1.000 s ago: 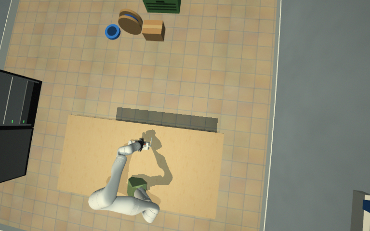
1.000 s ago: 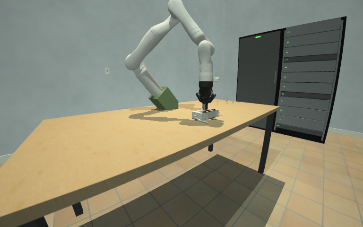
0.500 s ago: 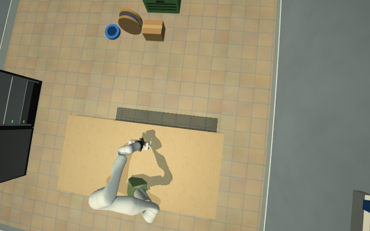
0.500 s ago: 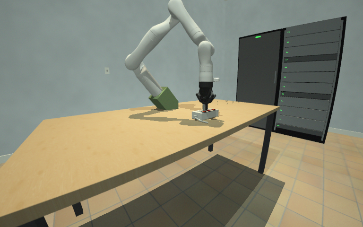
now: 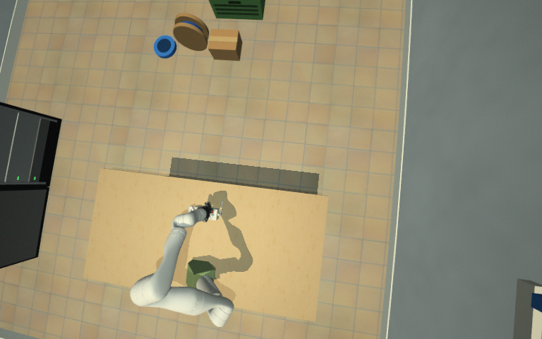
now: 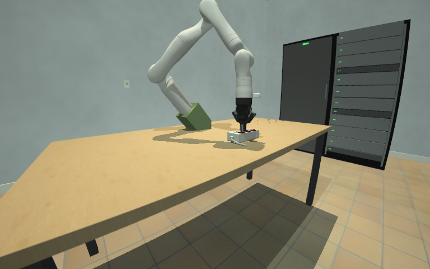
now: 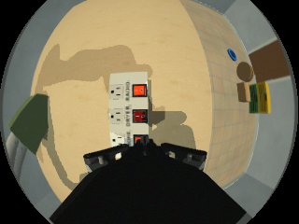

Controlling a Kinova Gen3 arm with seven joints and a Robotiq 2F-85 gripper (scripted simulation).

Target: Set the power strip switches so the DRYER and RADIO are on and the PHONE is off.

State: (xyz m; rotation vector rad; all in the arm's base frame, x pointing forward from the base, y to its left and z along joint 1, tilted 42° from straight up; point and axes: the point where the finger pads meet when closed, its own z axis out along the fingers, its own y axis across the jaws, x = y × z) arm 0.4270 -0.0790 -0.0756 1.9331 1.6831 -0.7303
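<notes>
On pale wood [image 5: 279, 247] [image 6: 132, 171] [image 7: 173, 51], tiled floor [image 5: 279, 111] [image 6: 358, 190] [image 7: 206, 42] beyond, sits the power strip [image 5: 214, 215] [image 6: 243, 136] [image 7: 122, 100].

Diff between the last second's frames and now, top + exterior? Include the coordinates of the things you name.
No visible change. The arm [image 5: 171, 256] [image 6: 243, 73], the gripper [image 5: 217, 212] [image 6: 242, 130] and the power strip [image 5: 214, 215] [image 6: 242, 137] [image 7: 129, 100] keep their places; nothing was visibly taken hold of or let go. The wrist view has no earlier frame, so switch changes can't be told.
</notes>
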